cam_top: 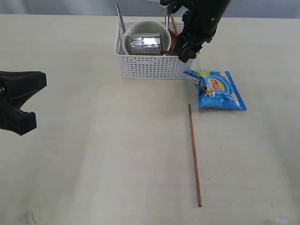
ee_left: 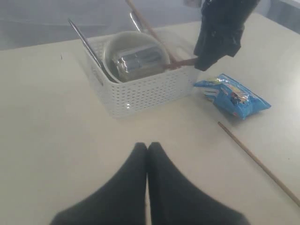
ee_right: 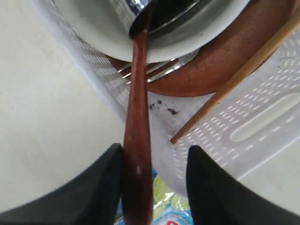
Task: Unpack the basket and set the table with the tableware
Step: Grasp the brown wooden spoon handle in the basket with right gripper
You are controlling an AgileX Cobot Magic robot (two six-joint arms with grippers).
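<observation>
Looking at the upper middle of the exterior view, I find the white perforated plastic basket (cam_top: 150, 65) standing on the pale beige table (cam_top: 93, 154). Inside it a cream bowl (cam_top: 136, 29) holds a shiny steel cup (cam_top: 146, 42) lying on its side, and a steel knife (cam_top: 120, 18) leans at the basket's left end.

My right gripper (ee_right: 154, 152) hangs at the basket's right end, jaws apart around the handle of the reddish-brown wooden spoon (ee_right: 137, 131). The handle lies against one finger, with a gap to the other, and the spoon's far end vanishes at the cup's mouth.

Under the bowl a round brown plate (ee_right: 225, 61) and a steel fork (ee_right: 159, 70) are mostly covered. One thin wooden chopstick (ee_right: 234, 75) leans in the basket, its upper end cut off.

A second chopstick (cam_top: 194, 154) lies on the table, lower right of centre. A blue chip bag (cam_top: 218, 89) lies just right of the basket.

My left gripper (cam_top: 18, 105), cropped at the left edge, has its fingers pressed together.
</observation>
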